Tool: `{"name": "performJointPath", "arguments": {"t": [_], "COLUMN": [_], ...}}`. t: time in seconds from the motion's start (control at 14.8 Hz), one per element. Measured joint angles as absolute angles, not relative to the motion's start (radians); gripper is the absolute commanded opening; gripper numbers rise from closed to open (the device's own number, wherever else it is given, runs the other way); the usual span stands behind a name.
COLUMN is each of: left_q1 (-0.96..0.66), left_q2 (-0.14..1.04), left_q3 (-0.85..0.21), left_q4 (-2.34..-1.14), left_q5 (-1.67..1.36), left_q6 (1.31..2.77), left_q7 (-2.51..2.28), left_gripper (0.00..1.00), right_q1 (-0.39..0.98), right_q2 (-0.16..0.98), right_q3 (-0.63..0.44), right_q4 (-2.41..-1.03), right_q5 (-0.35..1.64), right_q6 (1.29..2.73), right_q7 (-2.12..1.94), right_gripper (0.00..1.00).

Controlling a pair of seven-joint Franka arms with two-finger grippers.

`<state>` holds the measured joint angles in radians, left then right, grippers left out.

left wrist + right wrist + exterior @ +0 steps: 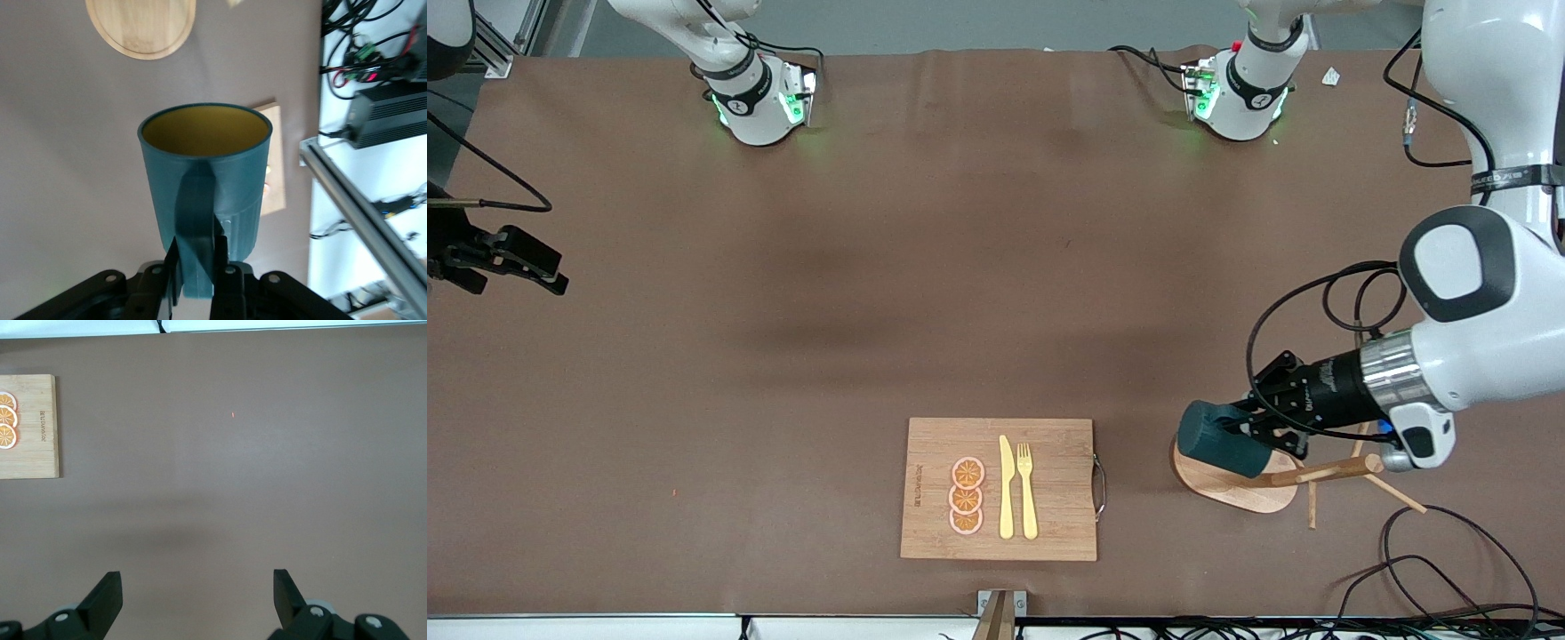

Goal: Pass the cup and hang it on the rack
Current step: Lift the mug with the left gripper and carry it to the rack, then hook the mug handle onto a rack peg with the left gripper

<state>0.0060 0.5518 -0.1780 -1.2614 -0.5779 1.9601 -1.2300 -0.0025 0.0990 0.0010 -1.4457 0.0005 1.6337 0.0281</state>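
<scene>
The dark teal cup (1221, 440) lies on its side in the air, mouth toward the left arm's end of the table. My left gripper (1258, 427) is shut on its loop handle and holds it over the oval base of the wooden rack (1232, 487). In the left wrist view the cup (207, 173) shows its mustard-yellow inside, its handle sits between the fingers of my left gripper (197, 257), and the rack base (143, 27) lies below. My right gripper (551, 271) waits open and empty at the right arm's end of the table; it is over bare table in the right wrist view (197, 587).
A bamboo cutting board (1049, 533) with orange slices, a yellow knife and a yellow fork lies near the front edge, beside the rack. It also shows in the right wrist view (33, 453). Cables (1432, 569) trail by the rack.
</scene>
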Motion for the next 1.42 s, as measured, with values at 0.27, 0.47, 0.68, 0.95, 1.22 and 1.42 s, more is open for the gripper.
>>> {"name": "performJointPath", "arguments": {"t": [0.27,0.47,0.68,0.95,1.22,1.42], "left_q1": [0.049,0.070,0.094,0.108,0.138,0.151], "left_q2": [0.554,0.566,0.588,0.609,0.613,0.616], "left_q3": [-0.175,-0.170,-0.168,-0.168,-0.167,-0.167], "left_q4": [-1.264,-1.269,-1.271,-1.272,-1.274,-1.283], "left_q5": [-0.713,-0.754,-0.780,-0.821,-0.855,-0.866], "left_q6": [2.024,2.060,2.079,2.087,2.090,2.089], "left_q7": [-1.230,-1.231,-1.231,-1.231,-1.233,-1.233], "left_gripper": [0.01,0.01,0.02,0.02,0.03,0.04], "right_q1": [-0.003,-0.003,-0.003,-0.003,-0.003,-0.003], "right_q2": [0.099,0.099,0.099,0.099,0.099,0.099], "right_q3": [0.001,0.001,0.001,0.001,0.001,0.001], "right_q4": [-1.446,-1.446,-1.446,-1.446,-1.446,-1.446], "right_q5": [0.000,0.000,0.000,0.000,0.000,0.000], "right_q6": [1.634,1.634,1.634,1.634,1.634,1.634], "right_q7": [0.028,0.028,0.028,0.028,0.028,0.028], "right_gripper": [1.00,1.00,1.00,1.00,1.00,1.00]}}
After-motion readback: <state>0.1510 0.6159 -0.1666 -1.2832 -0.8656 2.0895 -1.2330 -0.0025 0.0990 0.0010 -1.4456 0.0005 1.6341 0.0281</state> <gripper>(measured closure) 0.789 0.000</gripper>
